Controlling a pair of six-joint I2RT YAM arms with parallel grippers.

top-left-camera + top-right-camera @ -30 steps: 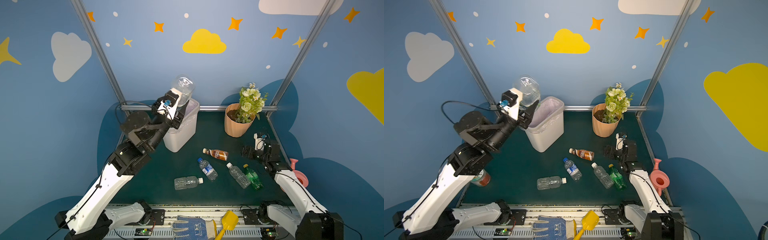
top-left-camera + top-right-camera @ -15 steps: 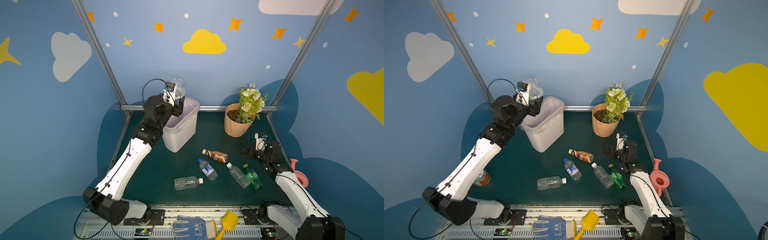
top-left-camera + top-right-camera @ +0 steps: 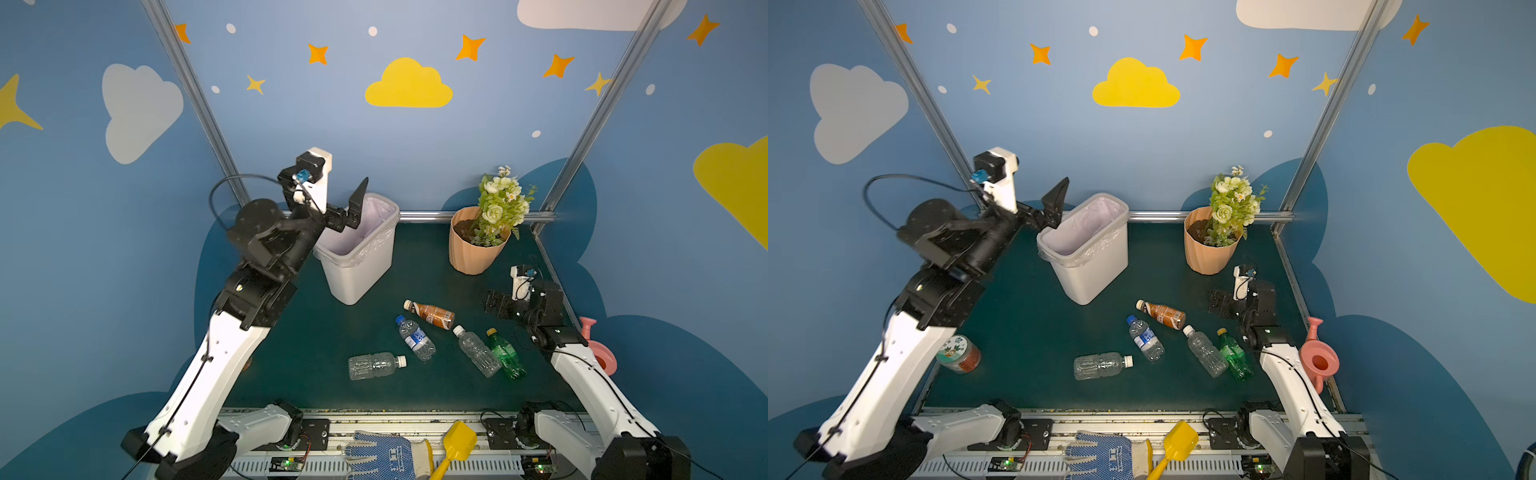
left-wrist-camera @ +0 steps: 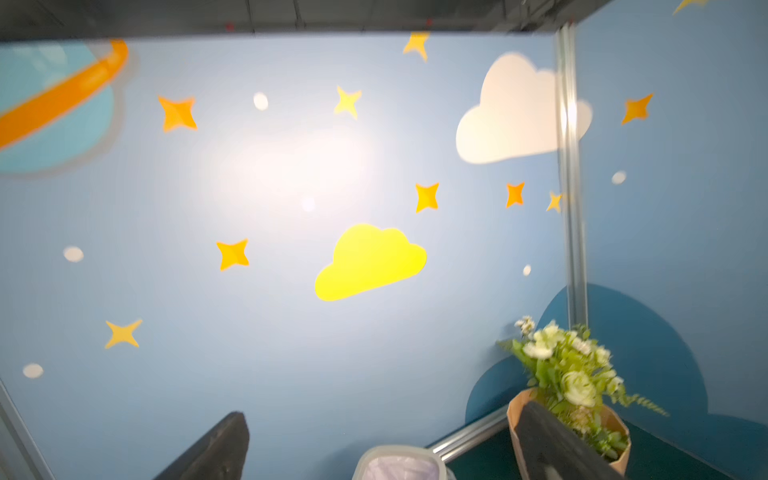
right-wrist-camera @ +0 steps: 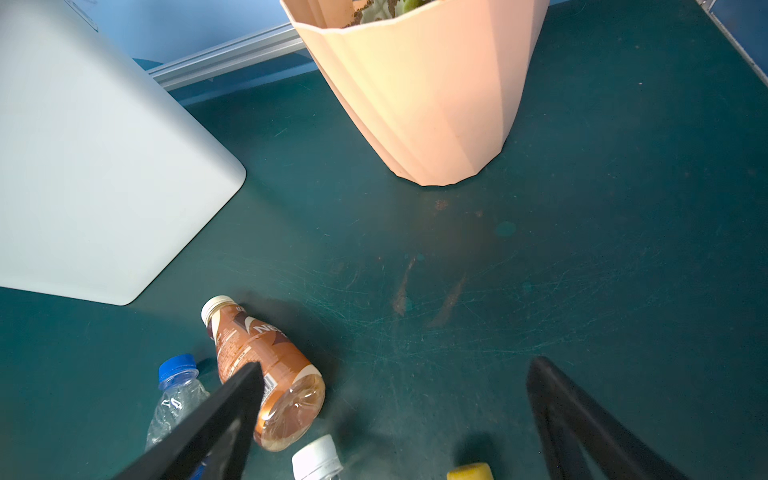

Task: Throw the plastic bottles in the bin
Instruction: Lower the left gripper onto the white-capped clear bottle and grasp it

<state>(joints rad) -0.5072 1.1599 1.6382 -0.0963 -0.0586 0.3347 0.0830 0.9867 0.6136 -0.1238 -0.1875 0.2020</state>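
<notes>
- Change: left gripper [image 3: 340, 198] now spread and empty above the bin [image 3: 361, 270] edge; clear bottle gone, probably dropped inside.
- Five bottles [image 3: 376, 365] remain; right gripper [image 5: 395, 419] spread, empty.

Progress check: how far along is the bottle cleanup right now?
Done: unclear, the bin shows only liner. In hand: nothing; the left gripper is open at the bin's rim, the right gripper open near the brown bottle. Remaining: five on the table, that one plus the blue-capped bottle, two clear bottles and the green bottle.
</notes>
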